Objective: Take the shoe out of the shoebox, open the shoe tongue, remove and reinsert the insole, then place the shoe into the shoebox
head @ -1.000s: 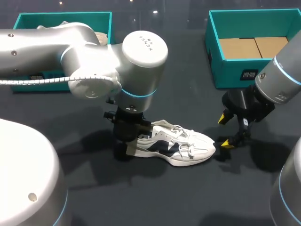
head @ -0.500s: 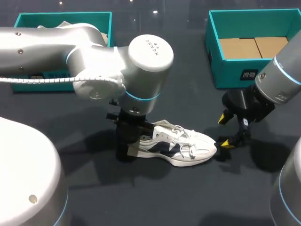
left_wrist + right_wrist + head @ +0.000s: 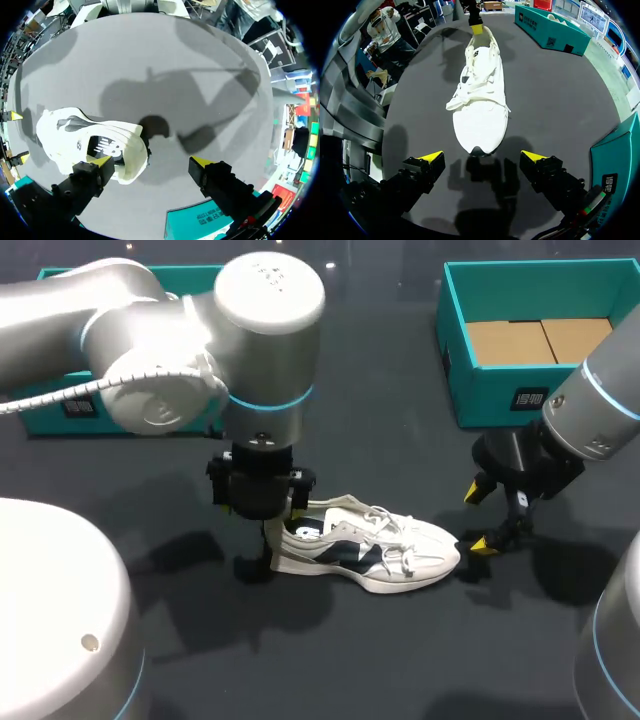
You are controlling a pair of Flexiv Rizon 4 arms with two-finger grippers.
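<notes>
silver-grey left arm (image 3: 150,350): thick rounded tubes, a flat round cap (image 3: 270,285) with small print, a light-blue ring (image 3: 265,400) at the joint, a white ribbed cable (image 3: 70,395) alongside. right arm (image 3: 600,425) matches, blue-ringed too. left gripper (image 3: 150,161) and right gripper (image 3: 482,156): black, 2 yellow tips each.

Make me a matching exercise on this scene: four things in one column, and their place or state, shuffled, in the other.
1 shoe
2 left gripper
3 right gripper
4 right-hand shoebox

a open, at the shoe's toe
b upright on the table
c empty, brown floor showing
d open, at the shoe's heel

Pairs: 1-b, 2-d, 3-a, 4-c
</notes>
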